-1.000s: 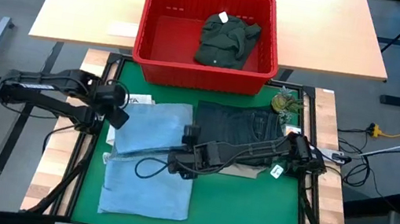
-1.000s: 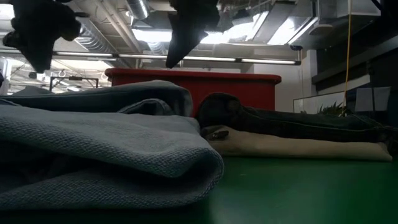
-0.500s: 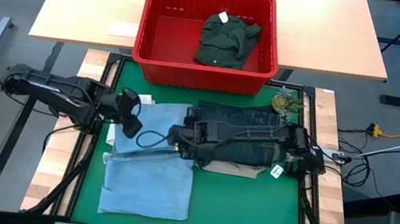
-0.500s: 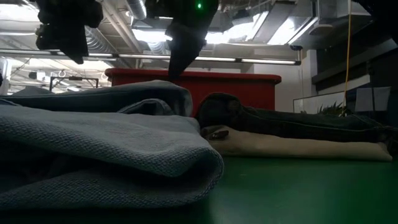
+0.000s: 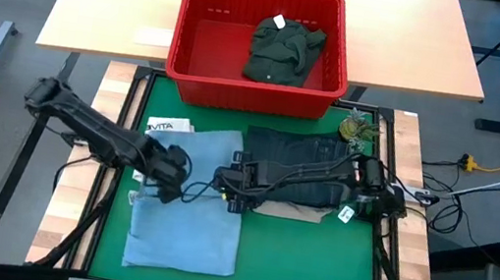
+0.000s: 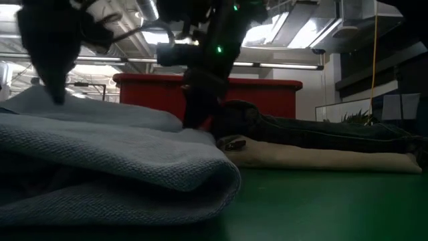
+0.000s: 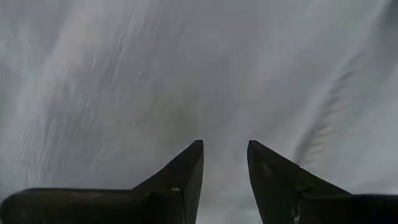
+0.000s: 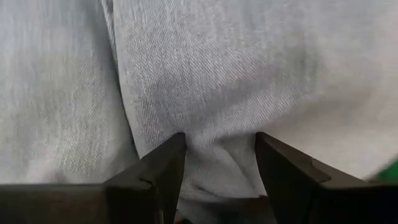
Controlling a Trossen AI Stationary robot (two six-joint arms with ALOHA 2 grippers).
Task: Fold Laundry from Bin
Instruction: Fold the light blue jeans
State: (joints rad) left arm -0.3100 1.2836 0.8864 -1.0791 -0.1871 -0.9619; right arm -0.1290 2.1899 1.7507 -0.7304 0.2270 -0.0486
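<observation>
Two tools are down on the light blue jeans (image 5: 189,201), which lie flat on the green surface (image 5: 300,267) toward its left edge. The left tool (image 5: 166,187) presses near the middle of the denim with its fingers part way apart, and in its wrist view nothing sits between them. The right tool (image 5: 233,185) is at the jeans' right edge, fingers part way apart and straddling a raised ridge of cloth (image 8: 214,149); whether it has actually pinched that ridge I cannot tell.

The biggest worry, to my eye, is the neighbouring stack: dark navy jeans (image 5: 299,157) lie on beige trousers (image 5: 304,211) just beside the right tool, and its arm reaches across them, so a sweeping fold could drag that pile askew. Next, if the right tool closes on only the top layer, the fold would likely come out lopsided. The cable looping between the two tools could also snag the cloth.

The red bin (image 5: 192,32) stands on the wooden surface beyond the far edge, with a dark olive-green garment (image 5: 281,50) inside.

A white card (image 5: 167,127) by the jeans' far left corner shows letters that look like "VITA"; a small white tag on the green garment is unreadable.
</observation>
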